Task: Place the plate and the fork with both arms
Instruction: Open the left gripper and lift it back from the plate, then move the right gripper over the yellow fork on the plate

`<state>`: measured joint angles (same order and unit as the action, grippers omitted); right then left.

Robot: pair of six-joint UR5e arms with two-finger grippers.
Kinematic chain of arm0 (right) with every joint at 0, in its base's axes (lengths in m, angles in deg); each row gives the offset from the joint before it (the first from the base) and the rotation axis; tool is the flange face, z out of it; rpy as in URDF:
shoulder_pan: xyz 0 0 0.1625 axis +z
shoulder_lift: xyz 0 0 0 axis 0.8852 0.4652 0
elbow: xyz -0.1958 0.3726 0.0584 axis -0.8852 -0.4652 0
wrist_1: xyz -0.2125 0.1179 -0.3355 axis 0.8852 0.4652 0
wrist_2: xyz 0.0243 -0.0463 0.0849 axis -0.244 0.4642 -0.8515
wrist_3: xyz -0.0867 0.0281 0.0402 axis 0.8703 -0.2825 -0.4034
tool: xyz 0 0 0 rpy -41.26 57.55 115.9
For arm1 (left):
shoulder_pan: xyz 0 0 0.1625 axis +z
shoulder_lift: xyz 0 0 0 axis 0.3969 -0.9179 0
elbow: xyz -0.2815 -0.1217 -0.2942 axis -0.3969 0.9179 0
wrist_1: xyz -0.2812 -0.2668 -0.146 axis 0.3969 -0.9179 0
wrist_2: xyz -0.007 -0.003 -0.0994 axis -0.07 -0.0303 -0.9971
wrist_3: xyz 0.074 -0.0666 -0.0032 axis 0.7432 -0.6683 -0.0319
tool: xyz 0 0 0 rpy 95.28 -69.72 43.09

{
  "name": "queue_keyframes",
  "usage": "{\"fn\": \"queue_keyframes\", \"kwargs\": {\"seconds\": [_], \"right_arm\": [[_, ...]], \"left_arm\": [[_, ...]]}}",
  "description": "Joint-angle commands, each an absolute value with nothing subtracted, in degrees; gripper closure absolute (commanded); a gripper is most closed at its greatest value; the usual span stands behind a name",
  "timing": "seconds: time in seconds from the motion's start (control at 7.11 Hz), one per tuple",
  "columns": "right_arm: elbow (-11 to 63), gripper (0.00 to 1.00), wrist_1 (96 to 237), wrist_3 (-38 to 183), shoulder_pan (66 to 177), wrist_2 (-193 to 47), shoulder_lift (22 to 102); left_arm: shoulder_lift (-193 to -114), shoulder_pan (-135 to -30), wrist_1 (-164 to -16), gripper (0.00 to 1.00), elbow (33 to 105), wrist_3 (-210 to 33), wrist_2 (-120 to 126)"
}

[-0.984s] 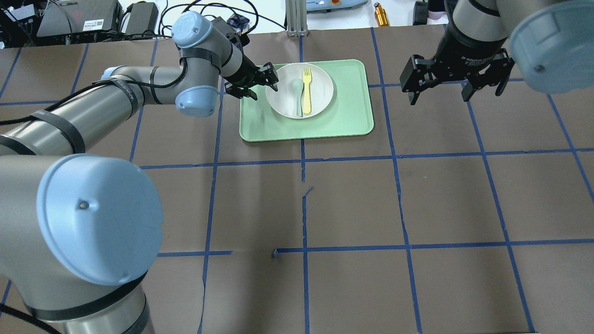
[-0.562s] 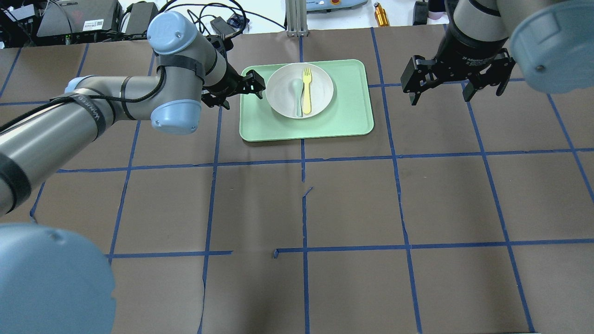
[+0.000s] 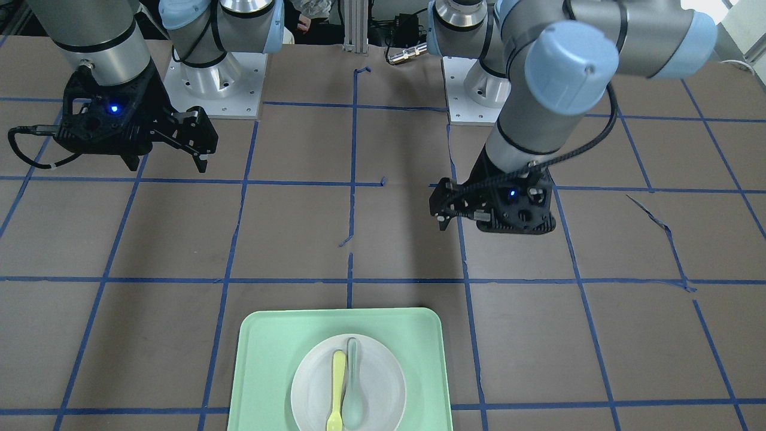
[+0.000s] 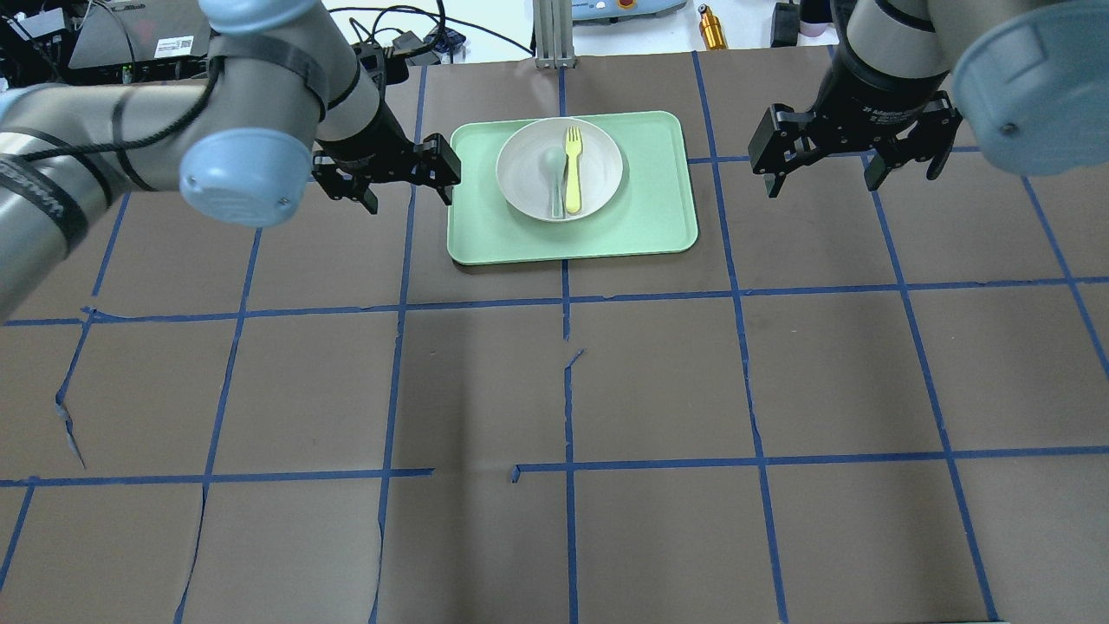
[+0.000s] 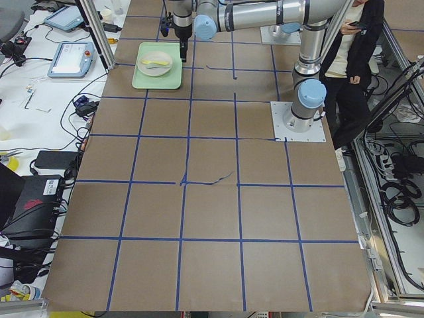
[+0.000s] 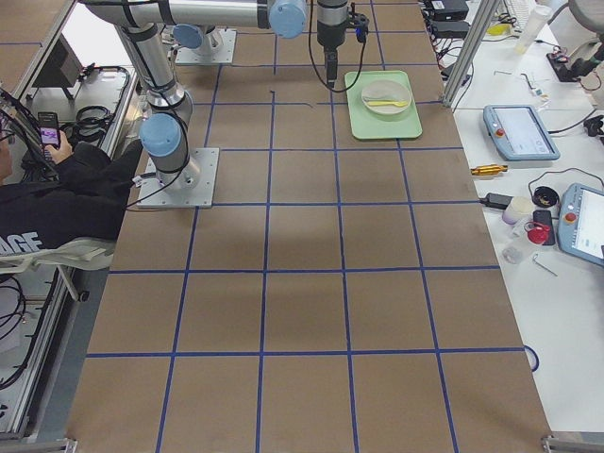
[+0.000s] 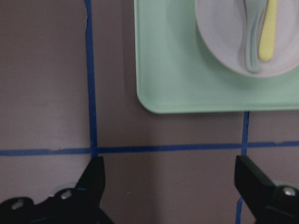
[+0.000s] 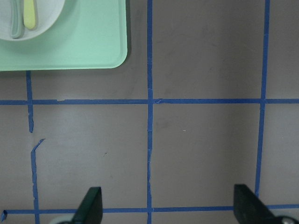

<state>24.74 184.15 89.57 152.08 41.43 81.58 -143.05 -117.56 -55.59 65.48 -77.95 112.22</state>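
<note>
The off-white plate [image 4: 599, 165] sits on the mint-green tray [image 4: 645, 217] at the table's far middle. The pale-yellow fork [image 4: 573, 169] and a grey-green spoon [image 4: 554, 180] lie side by side in the plate. My left gripper [image 4: 412, 195] is open and empty, above the table just left of the tray's left edge. My right gripper [image 4: 823, 182] is open and empty, hovering to the right of the tray. The left wrist view shows the plate [image 7: 219, 42], fork [image 7: 267, 32] and tray [image 7: 177, 70] ahead of the open left gripper [image 7: 169, 186]. The right wrist view shows the tray's corner [image 8: 84, 42].
Brown paper with a blue tape grid [image 4: 567, 299] covers the table; some tape is torn or lifted. Cables, power bricks and a metal post [image 4: 554, 35] lie beyond the far edge. Both arm bases [image 3: 215, 78] stand on the robot's side.
My left arm has drawn back to the left: its gripper left the plate's left rim and now hangs off the tray's left edge. The right gripper, plate, fork and spoon have not moved.
</note>
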Motion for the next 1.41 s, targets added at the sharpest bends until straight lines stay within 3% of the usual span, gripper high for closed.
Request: {"fn": "queue_keyframes", "kwargs": {"seconds": [0.0, 0.42, 0.7, 1.27], "right_arm": [[24.8, 0.0, 184.1, 90.1, 152.1, 41.6, 81.6], [24.4, 0.0, 184.7, 92.2, 152.3, 41.7, 80.4], [20.7, 0.0, 190.2, 94.2, 153.6, 41.7, 74.9], [8.2, 0.0, 195.2, 86.2, 160.2, 41.2, 55.7]], "left_arm": [[-138.2, -117.6, -62.3, 0.0, 62.3, -77.6, 114.5], [-138.1, -117.8, -62.2, 0.0, 62.7, -77.6, 115.0], [-138.1, -117.8, -62.2, 0.0, 63.0, -77.6, 115.0], [-137.9, -117.9, -61.8, 0.0, 63.9, -78.1, 115.2]]}}
